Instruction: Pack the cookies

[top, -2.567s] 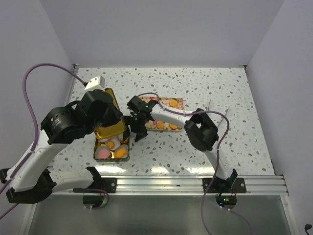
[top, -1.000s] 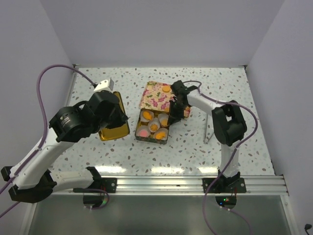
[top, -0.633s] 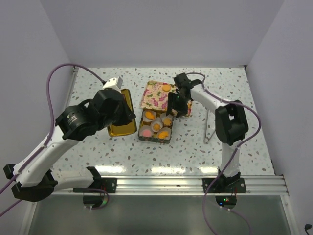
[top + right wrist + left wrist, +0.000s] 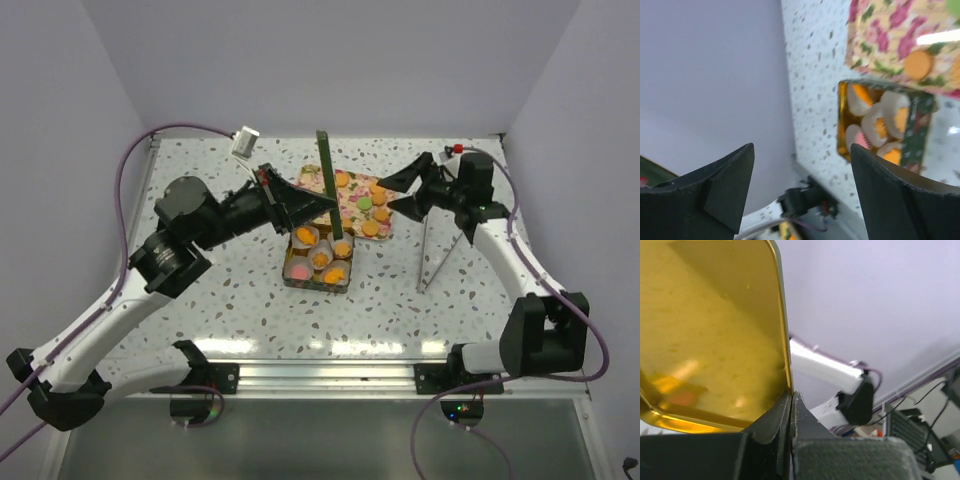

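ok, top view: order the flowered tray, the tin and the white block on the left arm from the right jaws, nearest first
1. Flowered tray: just left of the right gripper, whose jaws are open.
2. Tin: farther left and nearer the arm bases.
3. White block: farthest, at the back left.
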You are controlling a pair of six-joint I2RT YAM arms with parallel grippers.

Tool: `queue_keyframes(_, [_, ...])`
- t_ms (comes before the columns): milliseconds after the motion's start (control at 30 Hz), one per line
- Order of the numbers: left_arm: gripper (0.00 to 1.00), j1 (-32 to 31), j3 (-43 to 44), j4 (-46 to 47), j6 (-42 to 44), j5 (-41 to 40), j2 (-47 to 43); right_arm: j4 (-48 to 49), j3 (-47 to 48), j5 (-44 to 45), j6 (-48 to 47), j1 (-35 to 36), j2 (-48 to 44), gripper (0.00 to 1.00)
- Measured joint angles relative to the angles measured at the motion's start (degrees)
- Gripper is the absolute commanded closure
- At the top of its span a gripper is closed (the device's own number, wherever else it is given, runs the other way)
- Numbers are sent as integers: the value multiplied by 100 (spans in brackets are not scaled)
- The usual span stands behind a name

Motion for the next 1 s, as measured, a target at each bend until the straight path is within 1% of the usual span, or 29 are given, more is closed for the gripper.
queue_keyframes(67, [100, 398, -238, 984, -376, 452, -17, 1364, -597, -391, 1025, 140, 136, 13])
queue_keyframes(133, [100, 804, -417, 1821, -798, 848, 22, 2964, -1154, -667, 2339, 280, 411, 10])
queue_keyframes(233, [100, 1346, -721, 3086, -1552, 1338, 125, 4968, -1421, -782, 3899, 302, 844, 9])
queue_keyframes(333, [100, 1714, -1036, 4253, -2321, 1722, 286, 6649, -1421, -691, 4811, 284, 964, 9])
queue_keyframes(433, [100, 1878, -1316, 5165, -2962, 1985, 470, 7705, -1368, -452, 5252, 289, 1060, 11])
queue_keyframes(500, [100, 1912, -1460, 5672, -3329, 2083, 599, 8067, -1272, -365, 5453, 306, 1213, 11])
queue_keyframes(633, [100, 1915, -1550, 6505, -3891, 2253, 852, 8295, -933, -341, 5648, 415, 1451, 12])
queue_keyframes(800, [100, 1915, -1569, 7010, -4238, 2374, 997, 8441, -361, -337, 5742, 743, 1556, 15])
queue_keyframes(1000, [100, 1915, -1818, 7348, -4400, 2378, 949, 8574, -260, -358, 5786, 1012, 1488, 17])
